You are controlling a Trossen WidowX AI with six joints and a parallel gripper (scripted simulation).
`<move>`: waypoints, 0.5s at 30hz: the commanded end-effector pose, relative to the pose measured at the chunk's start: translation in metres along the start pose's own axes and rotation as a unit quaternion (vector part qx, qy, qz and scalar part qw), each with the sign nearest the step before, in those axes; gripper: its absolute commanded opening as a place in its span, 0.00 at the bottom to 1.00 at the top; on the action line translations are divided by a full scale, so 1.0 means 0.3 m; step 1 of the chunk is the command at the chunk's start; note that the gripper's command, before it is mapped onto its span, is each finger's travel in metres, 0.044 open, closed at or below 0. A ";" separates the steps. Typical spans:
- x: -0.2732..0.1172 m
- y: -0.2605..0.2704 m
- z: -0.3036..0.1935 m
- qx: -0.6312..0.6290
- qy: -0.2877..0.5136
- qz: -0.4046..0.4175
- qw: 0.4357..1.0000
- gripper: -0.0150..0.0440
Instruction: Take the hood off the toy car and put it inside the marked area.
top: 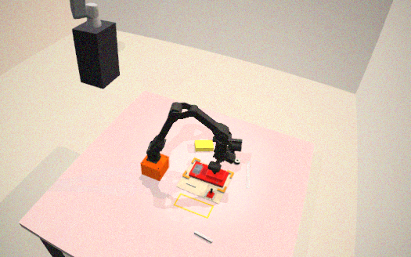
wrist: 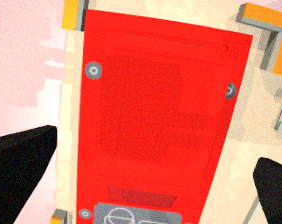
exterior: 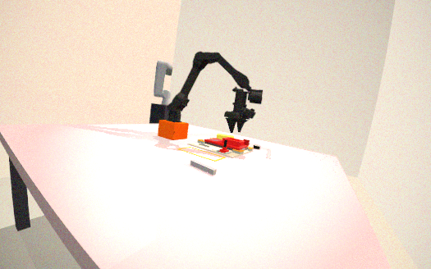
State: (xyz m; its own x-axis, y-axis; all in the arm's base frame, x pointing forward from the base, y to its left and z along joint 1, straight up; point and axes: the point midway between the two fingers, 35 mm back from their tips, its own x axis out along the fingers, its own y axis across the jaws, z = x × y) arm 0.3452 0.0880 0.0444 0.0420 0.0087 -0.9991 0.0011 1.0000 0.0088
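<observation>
Red rectangular toy-car hood [top: 217,175] [exterior: 237,143] [wrist: 142,110] still fitted on car, directly below black two-finger gripper [top: 214,168] [exterior: 234,131] [wrist: 158,152]. Fingers spread wide, nothing gripped. Hood's long axis seen running btwn fingers; prob. to be straddled across width, then lowered onto.

Here's the toy car [top: 197,175] [exterior: 215,142] [wrist: 92,160], a long, bright red body lying flat on the cream board [top: 190,187] [wrist: 67,165] between the orange corner brackets, with a grey patch toward one end and round grey discs along its sides. The hood [top: 215,176] [exterior: 237,143] looks to be the raised red panel, still-life flat and seated on the body, while the marked area [top: 192,211] [exterior: 216,160], a thin yellow rectangle, lies on the table near the board, the hood outside it.
</observation>
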 end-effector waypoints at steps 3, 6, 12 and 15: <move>0.026 0.001 -0.003 -0.002 0.003 0.001 1.000 1.00; 0.035 0.001 -0.003 -0.002 0.003 0.001 1.000 1.00; 0.055 0.001 -0.004 -0.002 0.003 0.001 1.000 1.00; 0.064 0.000 -0.004 -0.002 0.003 0.001 1.000 1.00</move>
State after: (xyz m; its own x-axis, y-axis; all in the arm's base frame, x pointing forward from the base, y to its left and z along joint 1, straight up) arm 0.3456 0.0879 0.0300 0.0422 0.0087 -0.9991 0.0011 1.0000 0.0088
